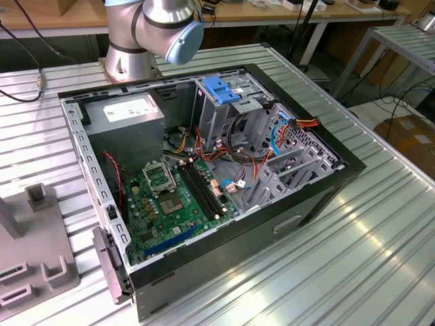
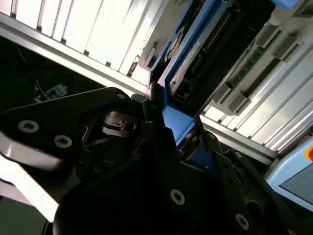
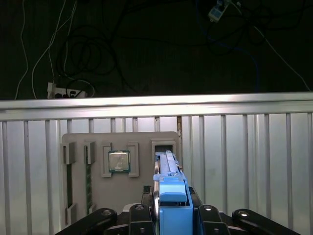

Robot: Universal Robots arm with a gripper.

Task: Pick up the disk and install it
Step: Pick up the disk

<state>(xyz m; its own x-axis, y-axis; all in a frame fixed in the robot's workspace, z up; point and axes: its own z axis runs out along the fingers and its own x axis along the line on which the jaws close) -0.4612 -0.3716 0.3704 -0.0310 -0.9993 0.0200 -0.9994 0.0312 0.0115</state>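
Observation:
In the first wrist view the disk (image 3: 169, 171) stands on edge, its far end at a slot of the grey fixture plate (image 3: 98, 196), and its blue rail faces the camera. My gripper (image 3: 171, 209) has a black finger pressed against each side of that blue end, shut on it. The second wrist view shows the same grip: the gripper (image 2: 178, 129) clamps the blue rail, and the disk (image 2: 188, 58) with its label strip runs away from the fingers. Whether the disk still rests in the slot I cannot tell.
The fixture plate also holds a processor chip (image 3: 119, 161) and memory sticks (image 3: 68, 181). The table's edge (image 3: 156, 103) lies just beyond, with cables on the dark floor. The exterior view shows the open computer case (image 1: 204, 170), its blue-topped drive cage (image 1: 221, 89), power supply (image 1: 129, 112) and arm base (image 1: 146, 34).

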